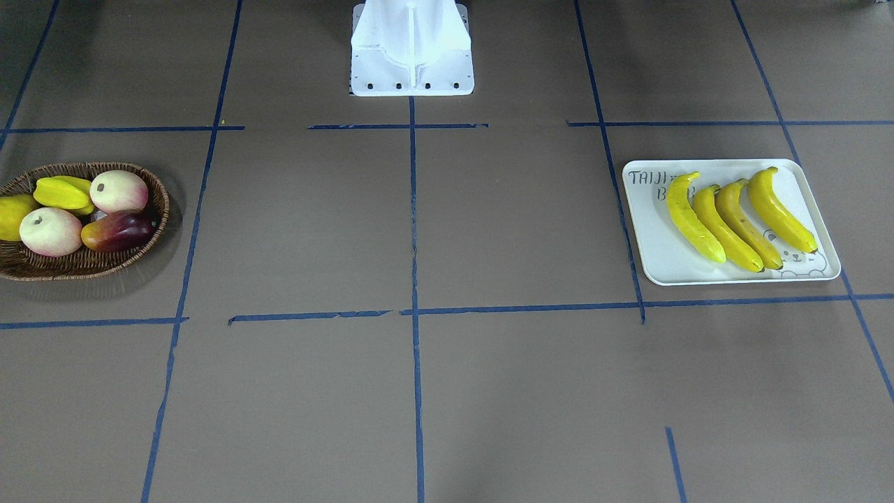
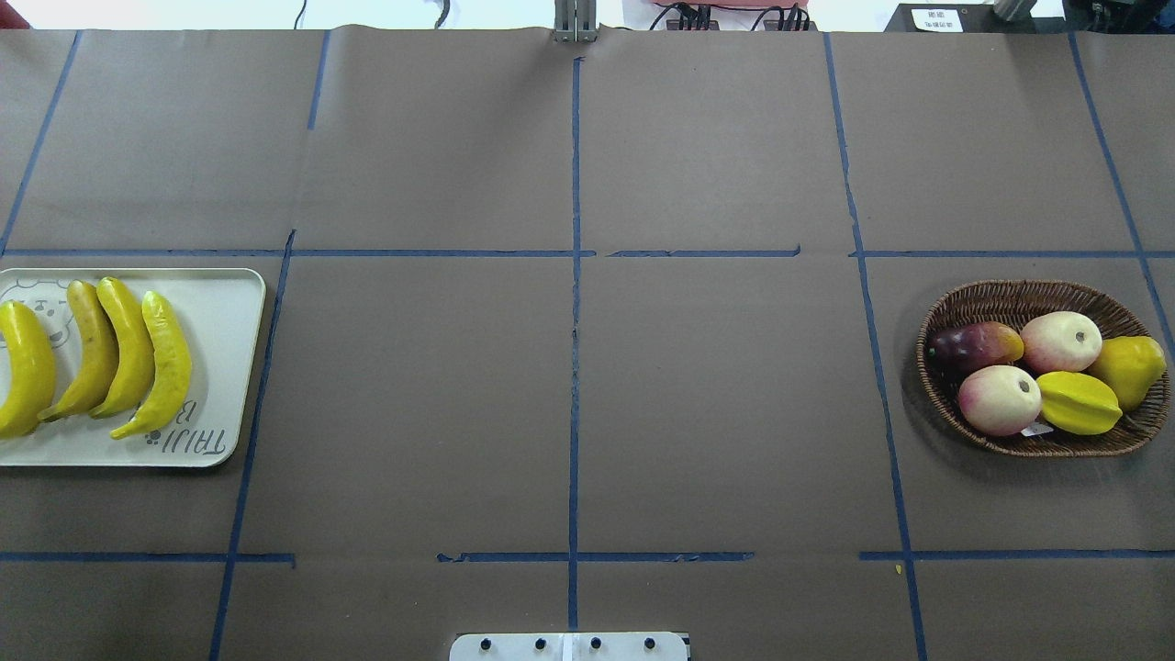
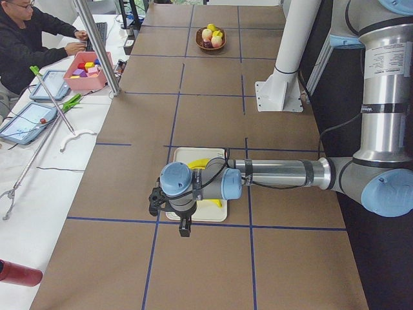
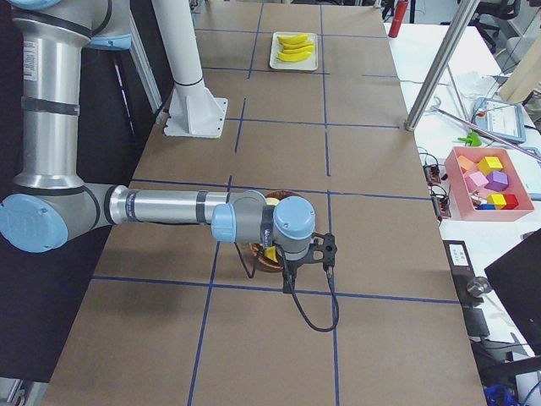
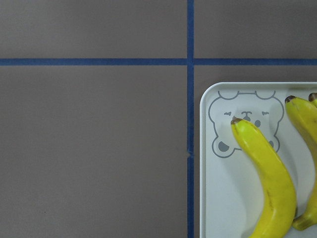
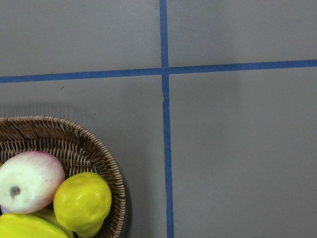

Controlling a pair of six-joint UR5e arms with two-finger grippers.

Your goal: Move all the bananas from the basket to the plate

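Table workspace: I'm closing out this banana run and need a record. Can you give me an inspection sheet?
Surface: brown table with a blue tape grid; no spills seen.
Job's things: four bananas lie side by side on the plate; the basket holds no banana.
Clutter: in the basket, two pink-white round fruits, a mango, a starfruit and a yellow pear.
Grippers: left gripper hangs near the plate, right gripper near the basket; both are open.
Cables: a black cable loops below the right wrist.
Surroundings: a person at a laptop; a pink bin of blocks.
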